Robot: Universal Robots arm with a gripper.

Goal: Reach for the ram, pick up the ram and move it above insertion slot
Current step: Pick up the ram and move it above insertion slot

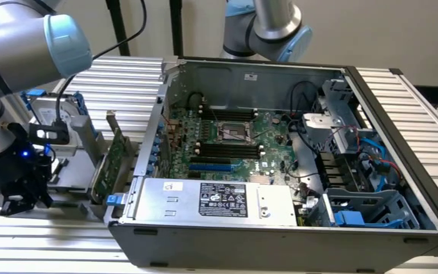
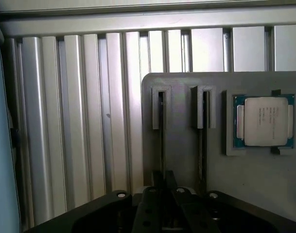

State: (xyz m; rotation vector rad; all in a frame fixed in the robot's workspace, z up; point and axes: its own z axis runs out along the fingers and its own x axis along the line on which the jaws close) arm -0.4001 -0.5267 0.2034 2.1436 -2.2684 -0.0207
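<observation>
Grey plastic holder [image 2: 182, 160] w/ two narrow slots carries the ram [image 2: 161, 138], seen edge-on as a thin dark strip standing in one slot. A square metal-lidded chip [image 2: 264, 121] sits in a pocket beside it. Black claw [image 2: 163, 183] hangs right over that strip; it's closed, can't tell if it's touching. My read: reach approx done, pickup not shown, move to green board [image 1: 271, 124] inside steel case [image 1: 280, 240] left to do. Ribbed aluminium table [image 2: 79, 121] underneath.

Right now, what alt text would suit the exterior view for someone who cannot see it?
A robot arm's gripper hangs low beside an open computer case on a ribbed metal table, close to a grey holder with a green expansion card standing in it. The case's motherboard lies exposed.
</observation>
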